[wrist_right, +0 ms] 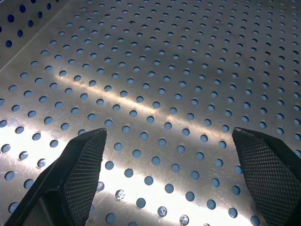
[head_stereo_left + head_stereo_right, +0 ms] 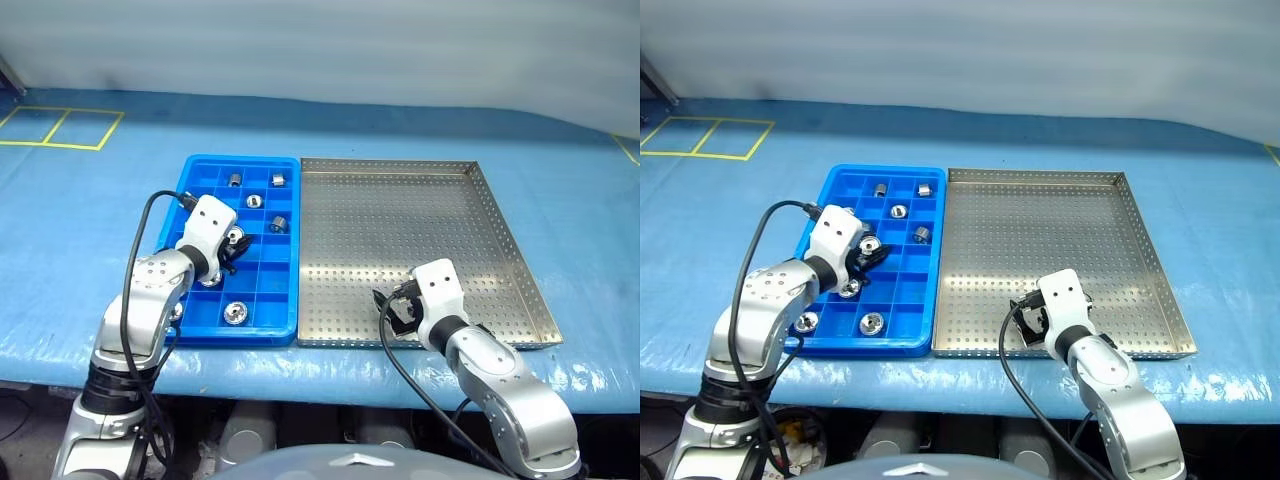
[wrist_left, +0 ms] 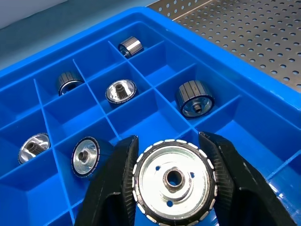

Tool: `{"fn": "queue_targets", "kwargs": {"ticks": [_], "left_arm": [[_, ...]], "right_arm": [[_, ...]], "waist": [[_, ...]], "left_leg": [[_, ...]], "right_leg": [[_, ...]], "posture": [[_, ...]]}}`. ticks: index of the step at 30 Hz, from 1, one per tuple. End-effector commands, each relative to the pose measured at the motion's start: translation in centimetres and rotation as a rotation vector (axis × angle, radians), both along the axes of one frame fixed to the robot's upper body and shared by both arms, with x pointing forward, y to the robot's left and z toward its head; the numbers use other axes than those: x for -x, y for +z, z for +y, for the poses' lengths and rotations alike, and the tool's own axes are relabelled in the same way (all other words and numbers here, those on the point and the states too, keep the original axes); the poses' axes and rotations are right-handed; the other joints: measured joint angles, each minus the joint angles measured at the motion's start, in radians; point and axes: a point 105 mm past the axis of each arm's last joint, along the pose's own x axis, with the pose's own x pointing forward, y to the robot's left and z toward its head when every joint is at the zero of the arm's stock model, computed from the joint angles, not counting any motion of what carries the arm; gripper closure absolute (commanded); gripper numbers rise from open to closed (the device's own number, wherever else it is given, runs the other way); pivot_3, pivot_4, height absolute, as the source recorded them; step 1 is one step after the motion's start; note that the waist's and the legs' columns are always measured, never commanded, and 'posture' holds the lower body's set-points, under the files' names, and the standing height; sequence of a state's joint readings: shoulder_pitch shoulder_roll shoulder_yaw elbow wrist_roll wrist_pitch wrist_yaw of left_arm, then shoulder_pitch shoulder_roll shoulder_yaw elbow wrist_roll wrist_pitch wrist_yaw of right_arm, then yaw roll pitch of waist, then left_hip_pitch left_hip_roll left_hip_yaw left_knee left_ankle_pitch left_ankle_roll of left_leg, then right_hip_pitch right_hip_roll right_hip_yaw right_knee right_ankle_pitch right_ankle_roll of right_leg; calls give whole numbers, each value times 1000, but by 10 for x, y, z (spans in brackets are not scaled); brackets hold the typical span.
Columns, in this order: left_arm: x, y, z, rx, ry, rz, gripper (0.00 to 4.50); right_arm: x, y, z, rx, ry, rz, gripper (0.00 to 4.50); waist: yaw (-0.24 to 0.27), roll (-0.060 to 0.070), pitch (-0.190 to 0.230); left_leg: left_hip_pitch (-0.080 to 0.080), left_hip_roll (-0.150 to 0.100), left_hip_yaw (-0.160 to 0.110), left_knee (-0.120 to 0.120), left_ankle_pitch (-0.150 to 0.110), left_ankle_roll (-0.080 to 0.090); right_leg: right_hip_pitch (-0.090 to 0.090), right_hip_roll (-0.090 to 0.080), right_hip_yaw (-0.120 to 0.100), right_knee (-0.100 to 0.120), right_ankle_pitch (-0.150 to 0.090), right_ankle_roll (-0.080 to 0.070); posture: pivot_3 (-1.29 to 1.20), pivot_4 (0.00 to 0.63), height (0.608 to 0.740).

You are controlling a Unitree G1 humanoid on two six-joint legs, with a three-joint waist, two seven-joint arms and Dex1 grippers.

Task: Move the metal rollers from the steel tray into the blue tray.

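A metal roller [image 3: 174,179] is clamped between the left gripper [image 3: 175,188] fingers, held over the blue tray [image 2: 205,170] at centre left of the head view — other rollers [image 3: 195,99] are seen lying in its compartments. The right gripper [image 1: 171,183] fingers are spread wide, empty, above the bare steel tray [image 2: 400,230] at lower centre.

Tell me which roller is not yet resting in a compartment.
The roller clamped in the left claw, held above the blue tray. The other rollers each sit inside a compartment.
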State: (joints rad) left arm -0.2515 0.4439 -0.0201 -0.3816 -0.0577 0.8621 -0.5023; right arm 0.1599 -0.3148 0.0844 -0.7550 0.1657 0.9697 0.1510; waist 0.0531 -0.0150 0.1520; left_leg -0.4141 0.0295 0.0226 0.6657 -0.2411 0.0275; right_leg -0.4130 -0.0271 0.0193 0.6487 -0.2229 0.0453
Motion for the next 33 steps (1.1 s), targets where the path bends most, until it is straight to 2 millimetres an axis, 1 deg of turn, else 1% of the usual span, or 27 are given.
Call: {"fn": "queue_targets", "kwargs": {"ticks": [1,5,7,8,12,13,15,16,17,18,19,20,22,24,26,29,32,33], "left_arm": [[-2,-2,-2,1,-10,-4,2777],[-3,-11,-3,7,-13,31,2777],[-3,-14,-5,13,-21,45,2777],[-3,-15,-5,13,-24,49,2777],[-4,-18,-8,29,-37,66,2777],[-4,-18,-9,28,-39,66,2033],[-3,-16,-10,39,-46,64,1553],[-4,-13,-10,44,-45,58,1185],[-4,-10,-9,48,-45,45,946],[-4,-7,-8,50,-45,35,607],[-4,-2,-8,58,-44,17,302],[-5,9,-11,91,-63,-20,15],[-4,28,-16,145,-101,-76,15],[-4,41,-21,168,-145,-117,15],[-6,50,-31,164,-193,-148,15],[-8,56,-45,165,-259,-167,15],[-8,54,-63,164,-344,-156,15],[-8,53,-66,165,-360,-154,15]], "right_arm": [[0,9,-2,4,-9,-42,0],[2,10,-3,3,-20,-43,0],[2,10,-4,5,-26,-44,0],[2,10,-5,7,-29,-43,0],[3,10,-7,10,-38,-44,0],[3,10,-7,12,-39,-44,0],[4,11,-7,10,-43,-46,0],[5,11,-8,10,-47,-47,0],[5,11,-8,10,-50,-47,0],[6,11,-8,10,-52,-47,0],[6,11,-8,10,-53,-48,0],[7,12,-9,11,-57,-49,0],[8,14,-10,9,-65,-54,0],[9,15,-11,6,-76,-59,0],[9,15,-13,5,-86,-62,0],[10,16,-15,6,-97,-67,0],[13,19,-21,15,-130,-83,0],[13,20,-23,18,-138,-85,0]], "waist": [[0,0,0],[0,0,0],[0,0,0],[0,0,0],[-7,0,0],[-8,0,0],[-5,1,0],[-4,1,-1],[-3,1,0],[-3,1,-1],[-3,1,-1],[-3,1,-1],[-4,0,0],[-6,0,0],[-10,0,0],[-15,0,0],[-21,0,0],[-22,0,0]], "left_leg": [[0,0,0,0,0,0],[0,0,0,0,0,0],[0,0,0,0,0,0],[0,0,0,0,0,0],[0,0,0,0,0,0],[0,0,0,0,0,0],[0,0,0,0,0,0],[0,0,0,0,0,0],[0,0,0,0,0,0],[0,0,0,0,0,1],[0,-1,0,0,0,1],[0,-1,0,0,0,1],[-1,-1,0,0,1,1],[-1,-1,0,0,0,1],[-1,-1,0,0,0,1],[-1,-1,0,0,0,1],[-1,-1,1,-1,0,1],[-1,-1,0,-1,0,1]], "right_leg": [[0,0,0,0,0,0],[0,0,0,0,0,0],[0,0,0,0,0,0],[0,0,0,0,0,0],[0,0,0,0,0,0],[0,0,0,0,0,0],[0,0,0,0,0,0],[0,-1,0,0,0,0],[1,-1,0,0,0,0],[1,-1,0,0,0,0],[1,-2,0,0,0,0],[1,-2,0,0,0,0],[0,-3,-1,-1,0,0],[0,-3,-1,-2,0,0],[0,-3,-1,-2,0,0],[0,-2,-1,-2,0,0],[0,-1,0,-2,0,0],[0,-1,0,-2,0,0]], "posture": [[184,150,740],[184,150,740],[184,150,740],[133,150,740],[128,150,740],[124,150,740],[118,150,740],[118,150,740],[118,150,740],[118,150,740],[107,150,740],[107,150,740],[107,150,740],[107,150,740],[95,150,740],[86,150,740],[55,150,740],[37,150,740]]}}
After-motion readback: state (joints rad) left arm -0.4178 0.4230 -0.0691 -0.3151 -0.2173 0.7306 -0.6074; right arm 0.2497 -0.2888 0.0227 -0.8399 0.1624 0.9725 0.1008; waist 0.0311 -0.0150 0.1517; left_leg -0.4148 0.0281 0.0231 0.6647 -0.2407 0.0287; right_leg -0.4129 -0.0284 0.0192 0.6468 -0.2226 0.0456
